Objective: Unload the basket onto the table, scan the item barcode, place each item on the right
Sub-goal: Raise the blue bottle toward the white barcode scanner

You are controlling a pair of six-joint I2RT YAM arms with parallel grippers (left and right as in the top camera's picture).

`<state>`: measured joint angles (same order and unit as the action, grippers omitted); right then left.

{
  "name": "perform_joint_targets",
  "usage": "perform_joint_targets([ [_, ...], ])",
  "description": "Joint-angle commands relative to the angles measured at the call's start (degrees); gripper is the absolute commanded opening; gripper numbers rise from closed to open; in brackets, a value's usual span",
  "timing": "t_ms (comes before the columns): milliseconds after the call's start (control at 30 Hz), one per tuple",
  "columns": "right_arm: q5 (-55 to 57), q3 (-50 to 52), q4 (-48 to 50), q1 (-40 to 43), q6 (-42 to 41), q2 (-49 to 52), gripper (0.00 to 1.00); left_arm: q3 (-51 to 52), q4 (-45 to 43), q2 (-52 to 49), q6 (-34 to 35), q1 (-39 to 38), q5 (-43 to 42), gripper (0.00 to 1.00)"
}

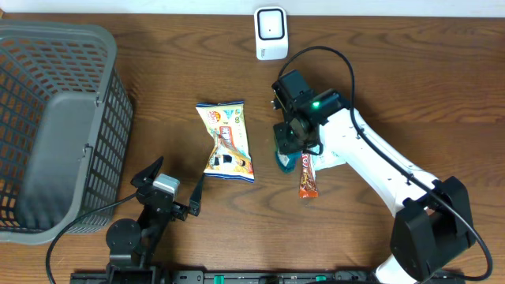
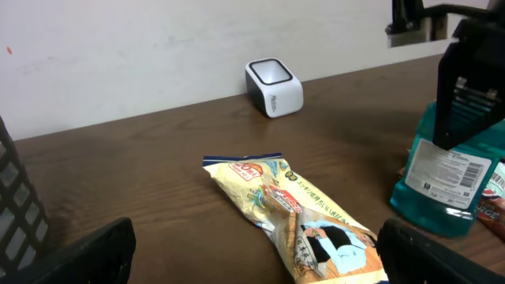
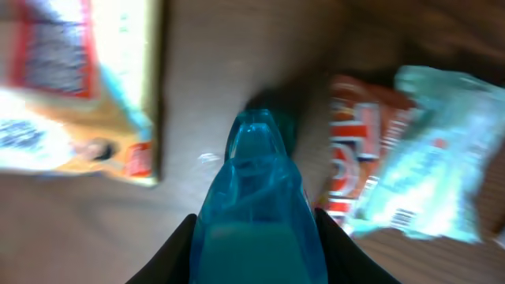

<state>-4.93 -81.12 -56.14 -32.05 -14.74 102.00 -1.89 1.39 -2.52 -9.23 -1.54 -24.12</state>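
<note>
A teal bottle (image 1: 284, 162) with a white barcode label (image 2: 448, 166) is held tilted right of centre. My right gripper (image 1: 293, 138) comes down over it and is shut on it; in the right wrist view both black fingers (image 3: 177, 252) press the sides of the teal bottle (image 3: 256, 205). The white barcode scanner (image 1: 270, 31) sits at the table's far edge, its window (image 2: 270, 72) facing up. My left gripper (image 2: 252, 256) hangs open and empty well above the table at the front, just short of a yellow snack bag (image 2: 304, 221).
The yellow snack bag (image 1: 226, 142) lies mid-table. An orange snack bar (image 1: 308, 180) and a pale crinkled packet (image 3: 442, 166) lie right beside the bottle. A grey mesh basket (image 1: 55, 126) fills the left side.
</note>
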Motion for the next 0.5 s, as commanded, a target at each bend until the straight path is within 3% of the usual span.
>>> perform_joint_targets([
  [0,-12.9,-4.5,0.2,1.1,7.6,-0.5,0.14,1.7,0.9,0.0,0.1,0.3,-1.2,0.98],
  [467,-54.9,-5.9,-1.3,13.6,22.9,-0.5,0.12,1.7,0.9,0.0,0.1,0.3,-1.2,0.98],
])
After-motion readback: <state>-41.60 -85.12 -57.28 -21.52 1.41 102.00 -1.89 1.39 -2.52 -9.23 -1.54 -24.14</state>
